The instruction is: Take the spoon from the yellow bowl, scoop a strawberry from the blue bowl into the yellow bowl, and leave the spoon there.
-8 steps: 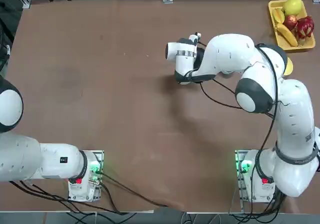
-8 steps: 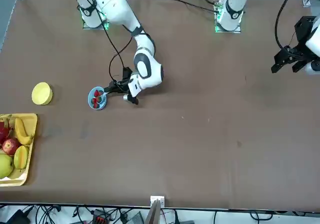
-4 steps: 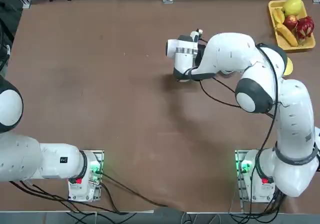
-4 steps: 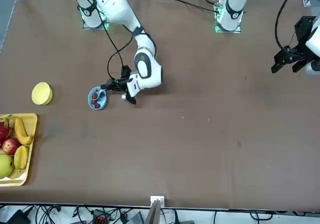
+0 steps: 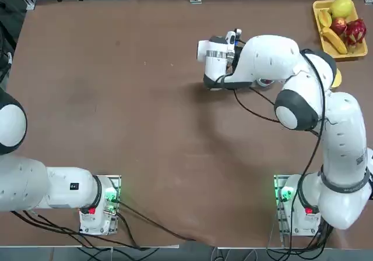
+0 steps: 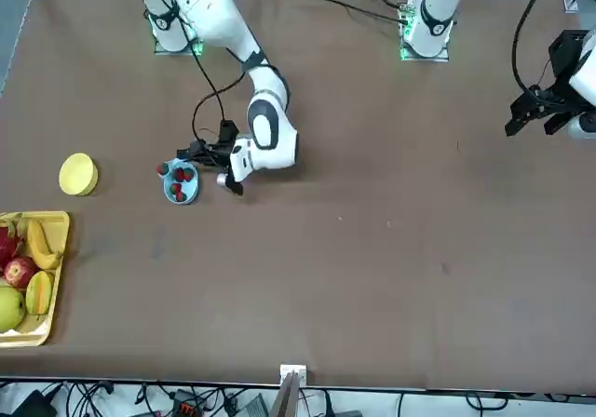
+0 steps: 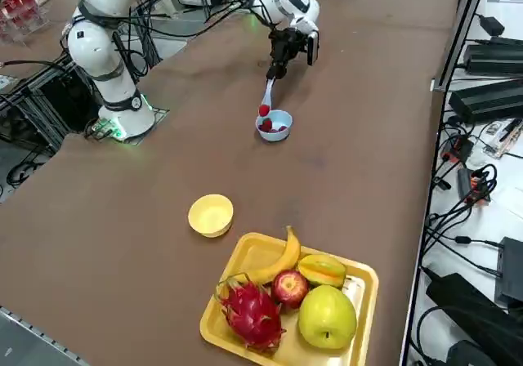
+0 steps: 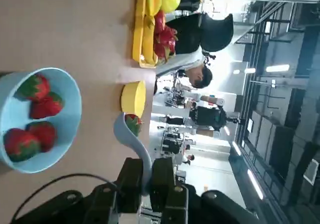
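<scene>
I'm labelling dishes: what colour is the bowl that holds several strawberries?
Light blue, plain; the bowl shows best in the right wrist view.

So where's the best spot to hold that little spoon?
By the handle's free end, as the right gripper does now, fingers closing from either side. The handle is slim and the bowl end of the spoon carries a strawberry, so a grip well back from it likely keeps the fruit undisturbed.

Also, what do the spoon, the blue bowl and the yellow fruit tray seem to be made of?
Spoon: probably plastic, smooth and pale, with no metallic glint.
Blue bowl: likely plastic too, evenly coloured, its thin rim plain; glazed ceramic isn't ruled out.
Yellow fruit tray: looks like glossy plastic, given bright reflections on its floor.
</scene>
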Motion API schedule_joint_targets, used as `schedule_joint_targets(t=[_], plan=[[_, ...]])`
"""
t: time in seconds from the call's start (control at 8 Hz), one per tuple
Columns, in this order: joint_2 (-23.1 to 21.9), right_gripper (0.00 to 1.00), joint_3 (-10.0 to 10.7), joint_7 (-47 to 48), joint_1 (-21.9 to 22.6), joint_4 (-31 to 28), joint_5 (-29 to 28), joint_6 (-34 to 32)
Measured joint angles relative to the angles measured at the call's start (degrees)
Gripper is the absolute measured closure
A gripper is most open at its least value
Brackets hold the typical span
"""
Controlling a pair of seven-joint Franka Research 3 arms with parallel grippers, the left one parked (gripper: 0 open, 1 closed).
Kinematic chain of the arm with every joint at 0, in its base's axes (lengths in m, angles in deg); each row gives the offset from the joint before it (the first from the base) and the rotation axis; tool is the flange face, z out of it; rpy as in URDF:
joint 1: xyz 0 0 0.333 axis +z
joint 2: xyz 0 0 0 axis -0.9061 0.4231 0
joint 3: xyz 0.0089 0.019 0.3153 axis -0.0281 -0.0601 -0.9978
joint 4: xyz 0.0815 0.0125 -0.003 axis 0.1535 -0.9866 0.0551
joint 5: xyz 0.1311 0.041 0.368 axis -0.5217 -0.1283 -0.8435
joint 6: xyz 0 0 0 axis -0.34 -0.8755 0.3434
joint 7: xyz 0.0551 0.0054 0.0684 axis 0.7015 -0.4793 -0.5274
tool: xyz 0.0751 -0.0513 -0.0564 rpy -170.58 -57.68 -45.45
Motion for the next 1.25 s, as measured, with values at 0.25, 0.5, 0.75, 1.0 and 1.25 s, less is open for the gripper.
schedule_joint_targets(t=[0.25,0.5,0.75,1.0,1.25], plan=[[-0.5,0.88,0.4,-1.2,-2.8,-0.1,0.1,-1.0],[-2.6,0.88,0.5,-2.9,-6.7,-1.3,0.2,-1.2],[-4.9,0.88,0.5,-3.4,-9.9,-4.1,0.7,-1.2],[-7.1,0.88,0.5,-3.4,-12.4,-7.6,1.9,-0.2],[-9.3,0.88,0.4,-3.4,-14.8,-12.1,4.5,2.1]])
